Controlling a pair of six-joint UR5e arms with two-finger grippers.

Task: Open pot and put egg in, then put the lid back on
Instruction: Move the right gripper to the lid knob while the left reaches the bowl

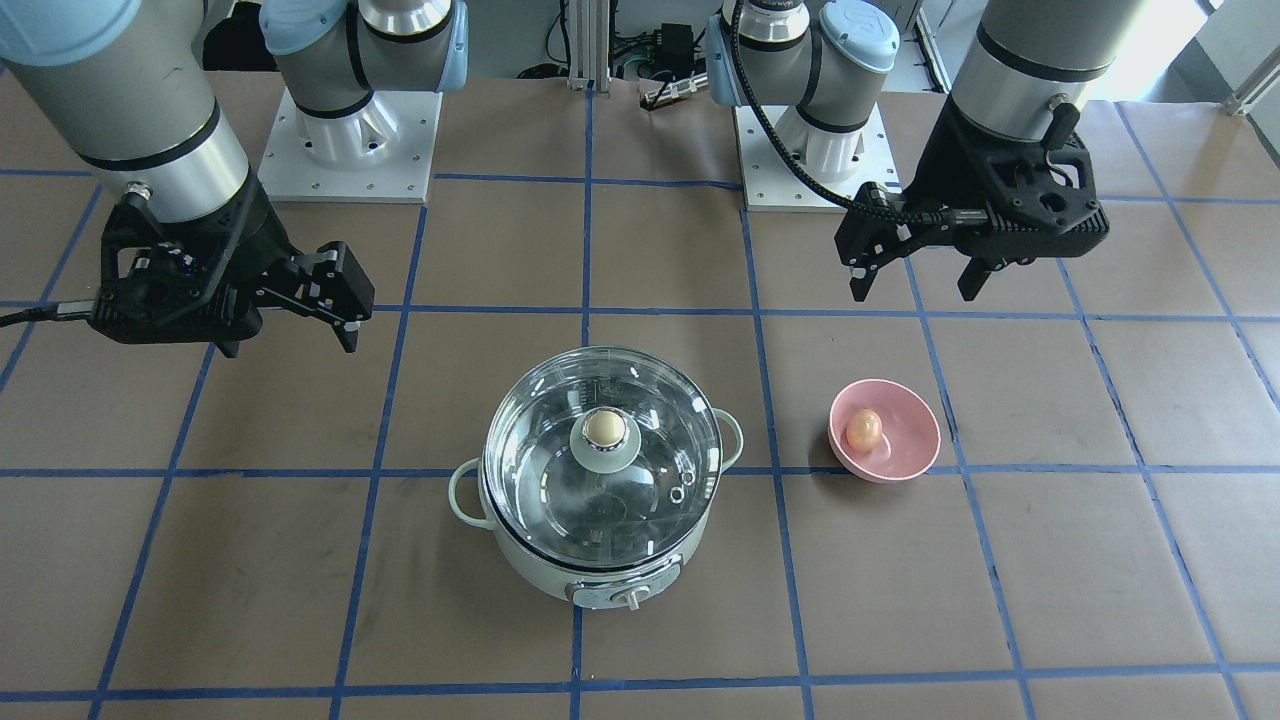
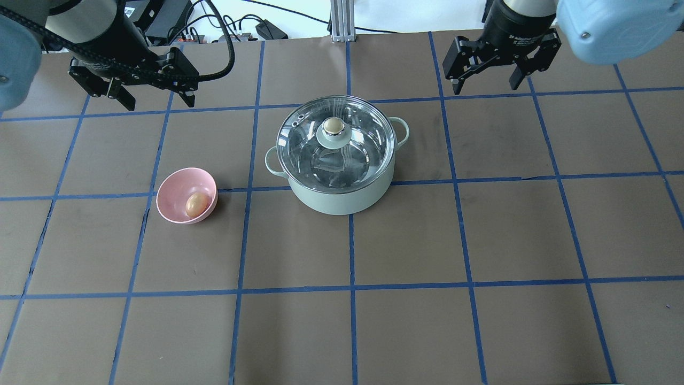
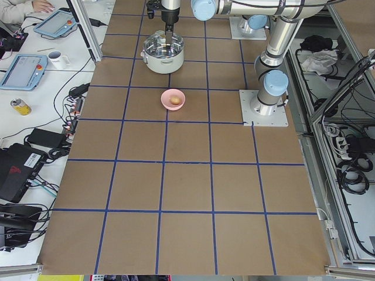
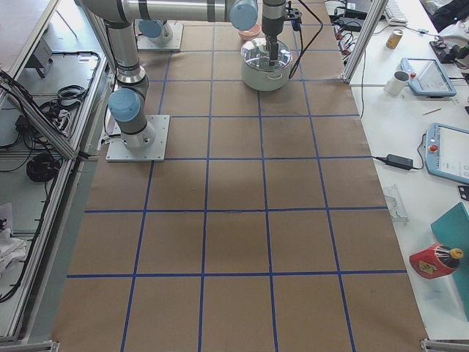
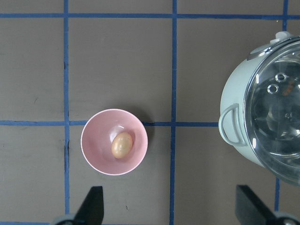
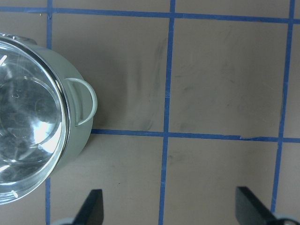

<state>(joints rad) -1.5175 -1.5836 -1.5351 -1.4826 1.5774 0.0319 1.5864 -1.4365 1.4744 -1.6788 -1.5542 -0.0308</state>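
The mint-green pot (image 2: 342,200) stands mid-table with the glass lid (image 2: 352,155) closed on it, beige knob on top. The brown egg (image 2: 196,204) lies in a pink bowl (image 2: 179,187) on the pot's left in the overhead view. My left gripper (image 2: 159,102) is open and empty, hovering above the table behind the bowl; its wrist view shows the egg (image 5: 122,144) and the pot (image 5: 234,93). My right gripper (image 2: 485,85) is open and empty, hovering behind and to the right of the pot; its wrist view shows the lid (image 6: 28,131) at left.
The brown table (image 2: 406,321) carries a blue tape grid. The two arm bases (image 1: 350,150) stand at the robot's side of the table. Tablets, cups and cables lie on benches beyond the table's edges in the side views.
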